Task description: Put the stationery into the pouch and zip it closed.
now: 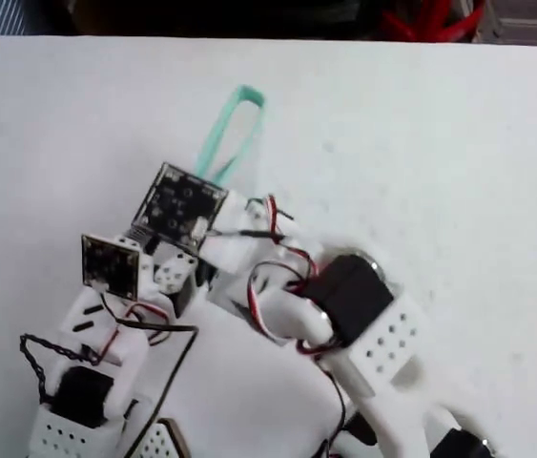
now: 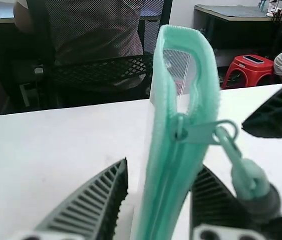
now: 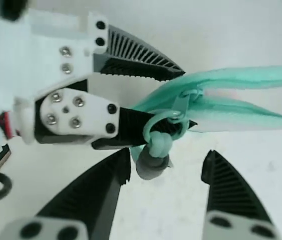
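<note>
The white bench (image 1: 440,143) is carrying everything, and the pouch (image 1: 235,129) is standing on it on its edge, its teal rim showing as a narrow loop in the high view. Two arms are meeting at the pouch's near end, one arm (image 1: 87,382) coming in on one side of it and the other arm (image 1: 373,334) on the other; which is which I cannot tell from above.

The pouch (image 2: 176,150) is rising upright between the fingers (image 2: 95,200) of the left hand (image 2: 163,167), which is closing on the pouch's end and pinching it from both flat sides. In the right wrist view the same left hand (image 3: 188,98) is clamping the pouch (image 3: 241,95) where the zip begins. What is lying inside the pouch cannot be made out.

The right hand (image 3: 168,154) is hanging beside the pouch's gripped end with its fingers (image 3: 231,190) spread apart, holding nothing.

The slider (image 2: 201,132) is sitting partway along the pouch's top edge; beyond it the two teal edges are gaping apart. The pull (image 3: 153,160), a teal cord ending in a grey bead, is dangling from the slider and is lying between the right hand's spread fingers.
</note>
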`<state>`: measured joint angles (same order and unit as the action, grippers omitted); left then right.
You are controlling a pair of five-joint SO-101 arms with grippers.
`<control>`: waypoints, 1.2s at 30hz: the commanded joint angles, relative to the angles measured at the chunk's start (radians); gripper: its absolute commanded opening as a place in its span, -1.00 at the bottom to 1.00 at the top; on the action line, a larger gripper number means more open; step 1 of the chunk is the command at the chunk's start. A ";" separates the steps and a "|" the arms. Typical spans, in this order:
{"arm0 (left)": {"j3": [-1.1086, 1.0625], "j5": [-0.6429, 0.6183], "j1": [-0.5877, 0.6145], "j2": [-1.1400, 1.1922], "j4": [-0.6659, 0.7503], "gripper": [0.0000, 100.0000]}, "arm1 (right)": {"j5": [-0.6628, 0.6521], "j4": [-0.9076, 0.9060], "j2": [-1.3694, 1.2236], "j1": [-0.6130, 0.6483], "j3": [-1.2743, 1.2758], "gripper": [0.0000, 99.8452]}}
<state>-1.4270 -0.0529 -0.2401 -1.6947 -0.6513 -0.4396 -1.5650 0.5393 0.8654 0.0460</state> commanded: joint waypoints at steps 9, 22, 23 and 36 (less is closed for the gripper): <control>0.015 -0.015 0.008 -0.007 0.028 -0.61 | -0.094 0.079 -0.012 0.047 -0.008 -0.93; 0.005 -0.009 0.002 -0.007 0.121 -0.92 | -0.081 0.107 0.111 0.022 -0.009 -0.96; -0.008 -0.009 0.001 -0.007 0.146 -0.95 | -0.081 0.107 0.111 0.013 -0.009 -0.96; -0.083 -0.011 -0.073 -0.005 0.233 -0.95 | -0.074 0.151 0.104 -0.108 -0.083 -0.96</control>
<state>-1.5251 -0.0529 -0.2892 -1.6947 -0.4074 -0.5240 -1.4576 0.6237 0.7779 0.0123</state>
